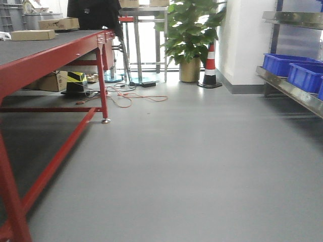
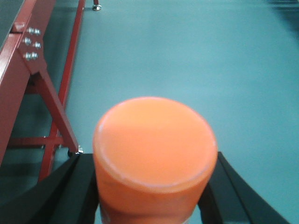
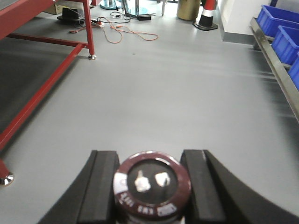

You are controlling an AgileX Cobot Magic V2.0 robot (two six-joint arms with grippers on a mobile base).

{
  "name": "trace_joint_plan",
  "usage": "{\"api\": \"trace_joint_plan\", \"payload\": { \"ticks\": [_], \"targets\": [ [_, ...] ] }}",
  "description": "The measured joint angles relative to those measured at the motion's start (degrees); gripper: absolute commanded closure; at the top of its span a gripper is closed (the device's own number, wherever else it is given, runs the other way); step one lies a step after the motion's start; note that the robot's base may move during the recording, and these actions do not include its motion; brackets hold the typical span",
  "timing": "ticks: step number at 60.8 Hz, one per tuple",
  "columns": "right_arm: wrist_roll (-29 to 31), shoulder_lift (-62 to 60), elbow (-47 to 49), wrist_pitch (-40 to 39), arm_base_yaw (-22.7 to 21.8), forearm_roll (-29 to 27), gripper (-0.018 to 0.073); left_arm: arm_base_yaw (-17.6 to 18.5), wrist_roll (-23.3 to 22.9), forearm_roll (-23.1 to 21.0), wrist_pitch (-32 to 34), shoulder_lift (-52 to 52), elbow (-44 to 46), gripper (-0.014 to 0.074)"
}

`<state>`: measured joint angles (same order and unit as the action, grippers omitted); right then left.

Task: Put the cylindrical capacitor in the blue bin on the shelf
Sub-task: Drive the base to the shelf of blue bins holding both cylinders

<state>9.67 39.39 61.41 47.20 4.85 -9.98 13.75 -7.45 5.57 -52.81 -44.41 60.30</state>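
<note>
Black fingers (image 3: 100, 186) of our right gripper (image 3: 149, 161) are pinching the capacitor (image 3: 152, 186) from both sides, so it is standing upright between them with its terminal end facing the wrist camera. We are judging that this side-on clamp is meant to stop the small can tipping during the carry and to let it go into a bin bottom first. Our left gripper (image 2: 149, 157) is likewise closing on an orange cylinder (image 2: 154, 140), its fingers (image 2: 70, 191) pressing against either flank. Both arms are reaching forward over the grey floor (image 1: 176, 166), wrists angled so the cameras are looking along the fingers and out across the room, which we are reading as a carrying pose rather than a placing one. The shelf (image 1: 290, 88) is lying ahead on our right, well apart from either gripper, with a blue bin (image 1: 305, 75) sitting on its steel rail, and the red table (image 1: 55, 55) is running along our left. We are reckoning that the placing is not yet begun: the right arm will be needing to swing rightward and clear the bin's wall before letting go.
</note>
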Motion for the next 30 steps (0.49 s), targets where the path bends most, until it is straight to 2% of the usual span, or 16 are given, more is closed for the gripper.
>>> {"api": "trace_joint_plan", "payload": {
  "ticks": [30],
  "targets": [
    [0.0, 0.0, 0.0, 0.0, 0.0, 0.0, 0.0585, 0.0, 0.0, 0.23, 0.0, 0.0, 0.0, 0.0707]
  ]
}}
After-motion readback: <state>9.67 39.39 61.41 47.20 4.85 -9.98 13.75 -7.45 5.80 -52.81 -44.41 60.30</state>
